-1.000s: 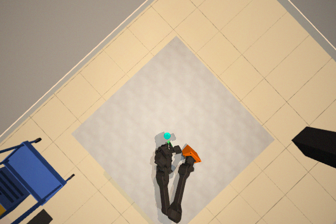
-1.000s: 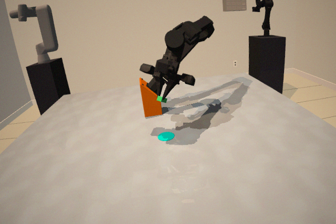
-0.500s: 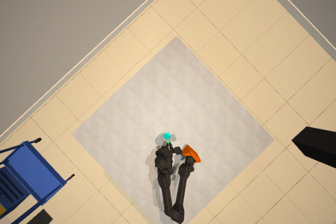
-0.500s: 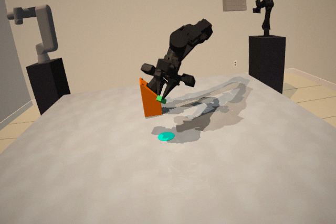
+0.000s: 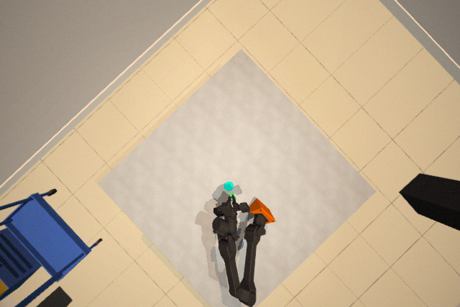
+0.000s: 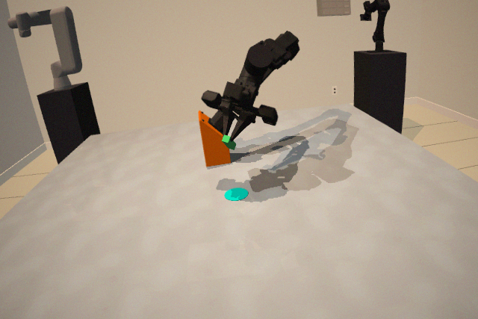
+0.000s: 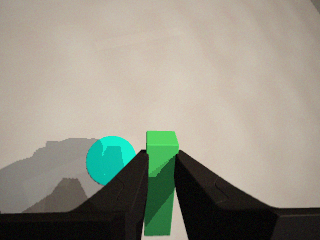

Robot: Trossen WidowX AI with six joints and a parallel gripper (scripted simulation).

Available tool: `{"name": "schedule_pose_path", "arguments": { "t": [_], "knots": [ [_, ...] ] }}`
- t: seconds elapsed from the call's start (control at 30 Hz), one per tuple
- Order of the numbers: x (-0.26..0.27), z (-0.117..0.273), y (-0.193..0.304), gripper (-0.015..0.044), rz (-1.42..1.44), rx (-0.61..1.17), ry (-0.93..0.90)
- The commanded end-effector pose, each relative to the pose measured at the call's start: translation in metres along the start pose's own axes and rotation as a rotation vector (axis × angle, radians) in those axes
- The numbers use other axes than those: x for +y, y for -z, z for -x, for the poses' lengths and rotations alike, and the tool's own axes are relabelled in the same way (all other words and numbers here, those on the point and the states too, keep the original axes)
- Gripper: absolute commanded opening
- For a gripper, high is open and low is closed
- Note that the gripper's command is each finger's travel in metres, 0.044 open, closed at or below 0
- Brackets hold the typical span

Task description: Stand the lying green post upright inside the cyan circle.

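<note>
The green post (image 5: 231, 195) (image 6: 231, 145) (image 7: 160, 200) is off the table, tilted, neither upright nor flat. My gripper (image 6: 228, 138) (image 7: 160, 157) is shut on it; the post's bright end sticks out past the fingertips. The cyan circle (image 5: 228, 186) (image 6: 236, 194) (image 7: 111, 161) lies flat on the table with nothing standing on it, partly in the arm's shadow. In the exterior view the post hangs above and behind the circle. In the wrist view the circle is left of the post, its lower right edge hidden by the left finger.
An orange block with a sloping top (image 5: 261, 211) (image 6: 214, 149) stands on the grey table (image 5: 237, 118) (image 6: 154, 249), close beside the gripper and arm, left of the post in the exterior view. Two other arms on black pedestals (image 6: 69, 122) (image 6: 380, 90) stand beyond the table.
</note>
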State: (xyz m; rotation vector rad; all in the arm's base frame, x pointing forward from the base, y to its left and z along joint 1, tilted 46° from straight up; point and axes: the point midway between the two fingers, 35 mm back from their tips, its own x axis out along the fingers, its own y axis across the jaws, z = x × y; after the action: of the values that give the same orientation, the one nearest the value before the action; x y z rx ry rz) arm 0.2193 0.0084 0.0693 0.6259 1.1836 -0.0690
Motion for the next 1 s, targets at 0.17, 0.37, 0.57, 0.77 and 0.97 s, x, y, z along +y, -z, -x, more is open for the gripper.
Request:
{"name": "schedule_pose_path", "arguments": {
  "t": [0.17, 0.37, 0.57, 0.77, 0.97],
  "knots": [
    [-0.0015, -0.0003, 0.0021, 0.0023, -0.014, -0.056, 0.002],
    [-0.0017, -0.0001, 0.0023, 0.0023, -0.023, -0.097, -0.002],
    [-0.0019, 0.0002, 0.0024, 0.0023, -0.033, -0.138, -0.008],
    [-0.002, 0.0005, 0.0023, 0.0023, -0.044, -0.179, -0.016],
    [-0.0021, 0.0008, 0.0022, 0.0023, -0.055, -0.22, -0.026]
  ]
}}
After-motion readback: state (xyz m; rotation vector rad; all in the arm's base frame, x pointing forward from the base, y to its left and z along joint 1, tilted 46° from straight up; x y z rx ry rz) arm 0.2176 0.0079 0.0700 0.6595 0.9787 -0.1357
